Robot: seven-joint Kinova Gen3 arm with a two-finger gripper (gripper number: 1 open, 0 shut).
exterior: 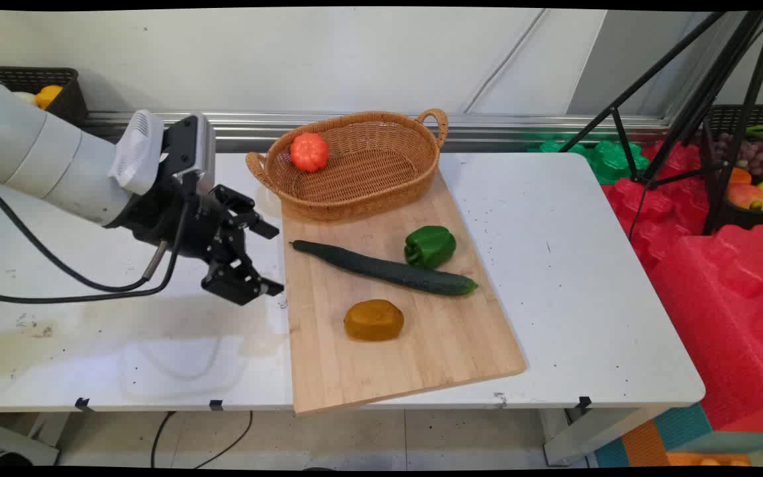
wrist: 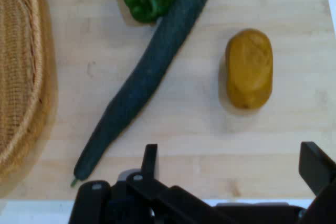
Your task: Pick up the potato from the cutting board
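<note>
1. The gripper (exterior: 274, 258) hangs above the worktop (exterior: 587, 278), just off the left edge of the cutting board (exterior: 421, 344). Its fingers (wrist: 316, 165) stand wide apart and hold nothing.
2. The nearest item is the cucumber (exterior: 381, 267), which lies diagonally across the board with its thin stem end pointing toward the gripper. A green bell pepper (exterior: 430, 246) sits just beside its far flank. A brownish-yellow potato-like lump (exterior: 373, 320) lies apart on the near side.
3. A wicker basket (exterior: 381, 182) rests on the board's far end. An orange-red pumpkin-like item (exterior: 308, 152) lies inside it at the left.
4. Risk: the cucumber is round and long. A sideways contact from one finger would likely roll or pivot it into the pepper.
5. Risk: a low lateral pass could catch the board's left edge and shift the board together with its load.
6. View differences:
   - The main view alone shows the basket's contents and the board's near corner overhanging the worktop edge.
   - The hand view also shows the finger gap directly, and the cucumber's stem tip close to the basket rim.
</note>
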